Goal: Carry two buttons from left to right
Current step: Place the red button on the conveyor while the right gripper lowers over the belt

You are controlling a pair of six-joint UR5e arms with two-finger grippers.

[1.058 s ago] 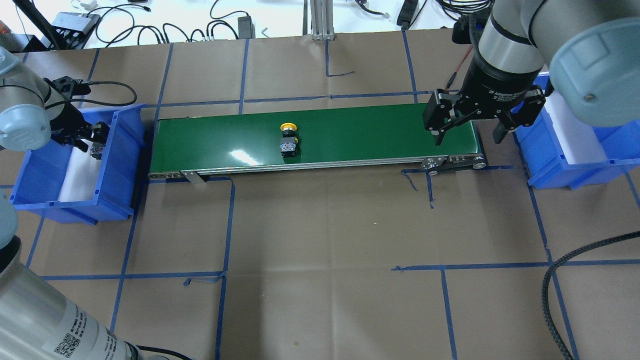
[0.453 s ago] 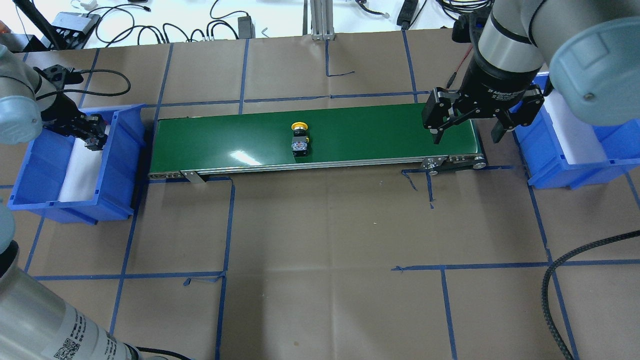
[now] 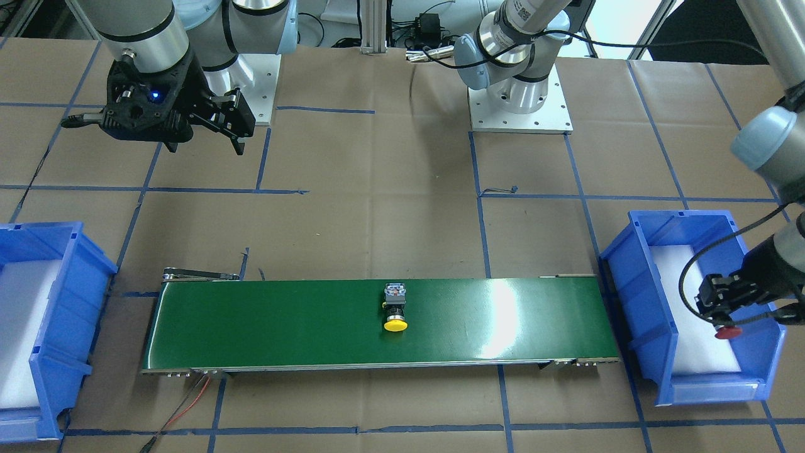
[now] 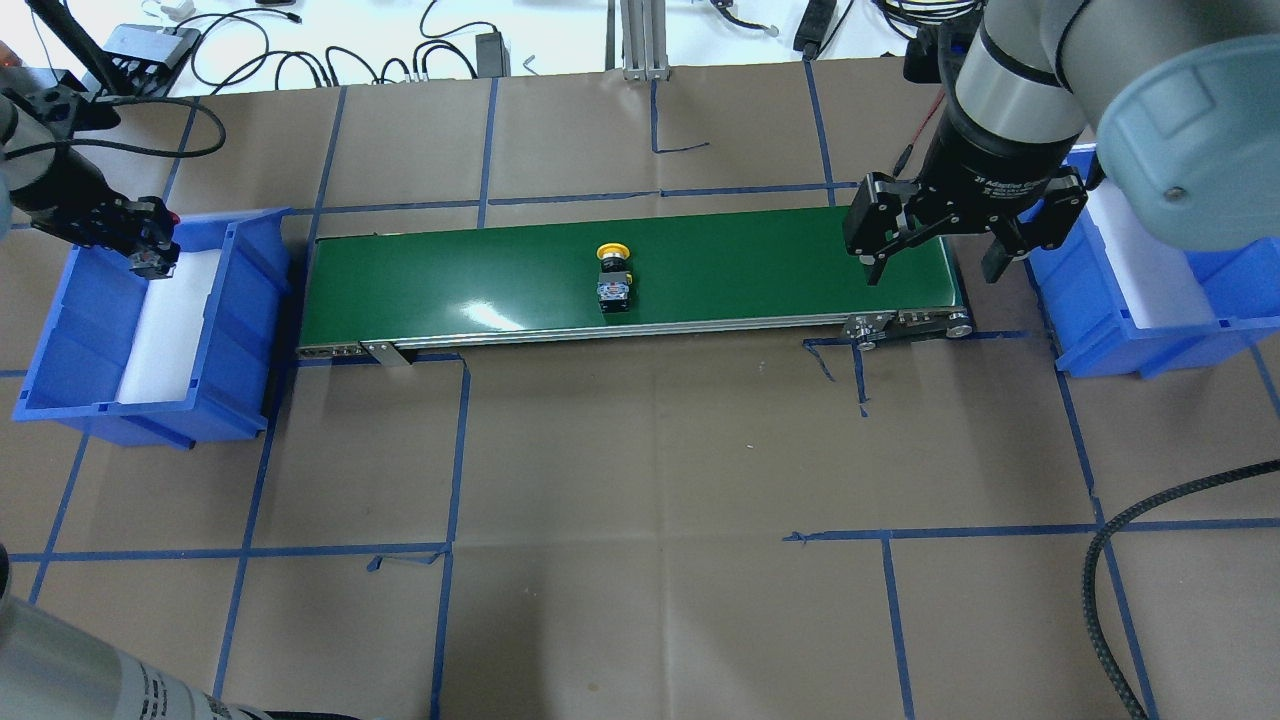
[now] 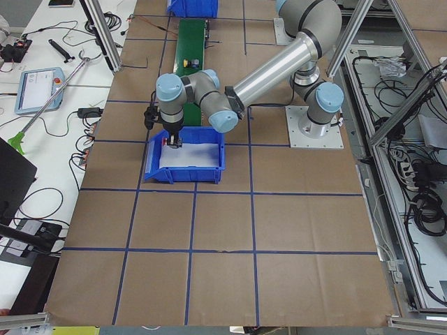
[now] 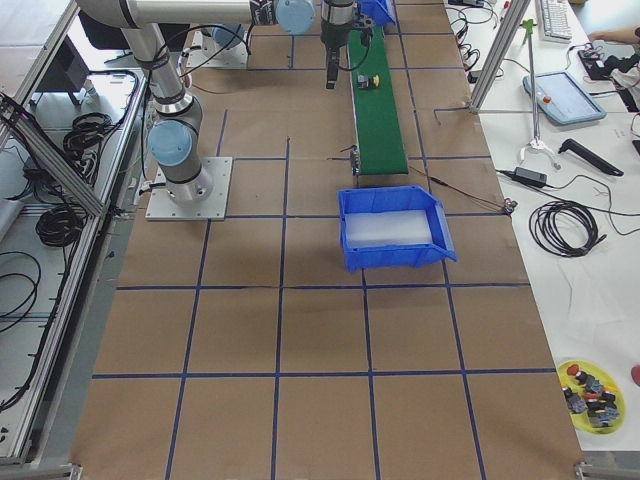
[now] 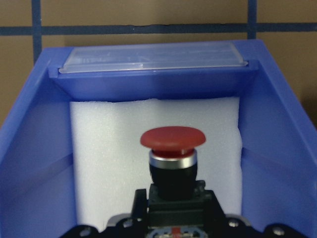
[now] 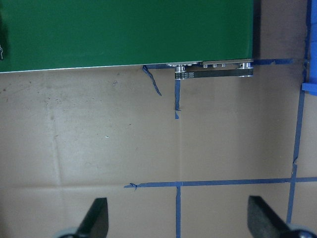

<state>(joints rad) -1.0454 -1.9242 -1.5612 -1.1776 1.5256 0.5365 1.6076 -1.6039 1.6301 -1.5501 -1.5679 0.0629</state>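
Note:
The red-capped button is held in my shut left gripper above the white foam of the left blue bin. In the front-facing view the red cap hangs below the left gripper. The yellow-capped button lies on its side on the green conveyor belt, near its middle; it also shows in the front-facing view. My right gripper is open and empty, above the bare table beside the belt's right part, well apart from the yellow button.
The right blue bin with white foam stands just past the belt's right end. Brown paper with blue tape lines covers the table. Cables lie along the far edge, and a black braided cable curls at the near right.
The yellow button has travelled to the right along the belt. My left gripper with the red button has risen almost straight up over the left bin. The right gripper has barely moved.

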